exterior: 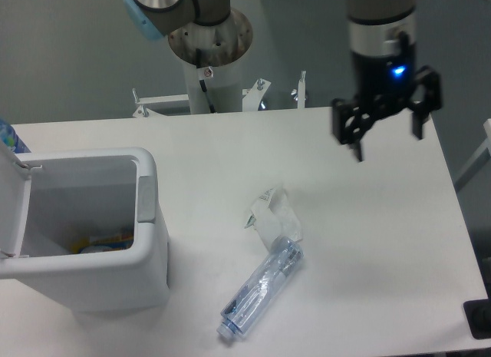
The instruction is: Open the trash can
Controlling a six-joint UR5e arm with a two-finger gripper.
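Note:
The white trash can [92,276] stands at the left of the table with its lid [11,207] swung up and back on the left side. Its inside shows, with some coloured rubbish at the bottom. The grey push-button tab [145,198] sits on its right rim. My gripper [387,133] hangs open and empty above the right part of the table, far from the can.
A crushed clear plastic bottle [259,290] lies on the white table [368,242] right of the can, with a crumpled clear wrapper [272,215] just above it. The arm's base [209,50] stands behind the table's far edge. A blue item [8,138] shows at the left edge.

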